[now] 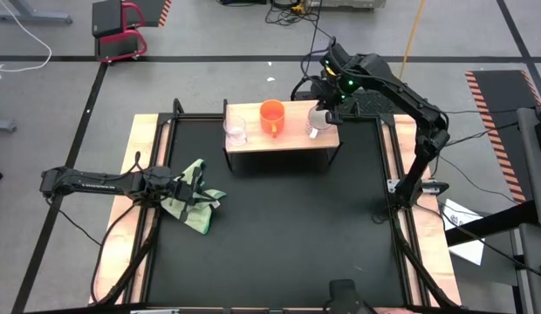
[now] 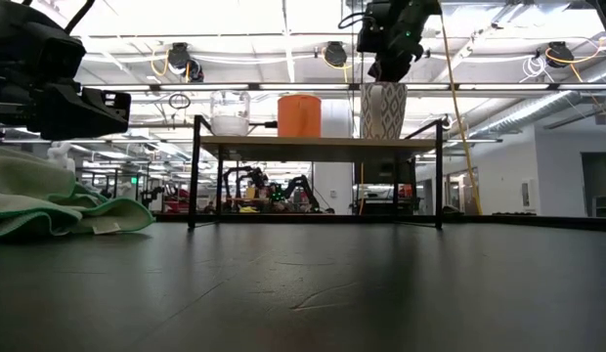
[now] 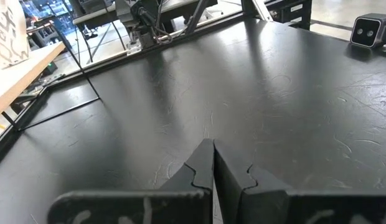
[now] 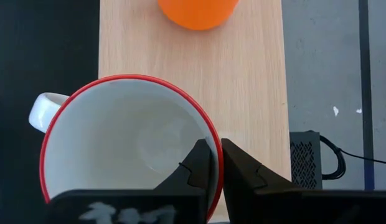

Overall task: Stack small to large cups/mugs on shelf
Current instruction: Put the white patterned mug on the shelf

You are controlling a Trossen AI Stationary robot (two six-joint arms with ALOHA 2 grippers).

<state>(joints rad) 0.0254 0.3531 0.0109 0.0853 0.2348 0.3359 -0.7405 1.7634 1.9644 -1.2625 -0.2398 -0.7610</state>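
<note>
Cups and mugs stand in a row on the shelf (image 1: 279,139), which sits at the middle of the table's far edge: glass cup (image 1: 235,129) at the shelf's left end, orange mug (image 1: 271,117) in the middle, white mug (image 1: 317,120) at the right end. The row runs from smallest to largest, as the task asks.

Right gripper (image 4: 215,163) hangs directly above the white mug; its fingers are pinched together on the red-edged rim (image 4: 118,84), one finger inside the wall and one outside. A rim pinch of this kind lets a mug be lowered upright from above, with the handle (image 4: 43,109) left free. In the low view the mug's base appears to rest on the shelf top, so the placing step looks nearly complete; letting go and lifting clear would probably be what remains.

Left gripper (image 3: 213,163) waits near the table's left edge, over the green cloth (image 1: 194,199), with its fingers together and nothing between them, well apart from the shelf.
</note>
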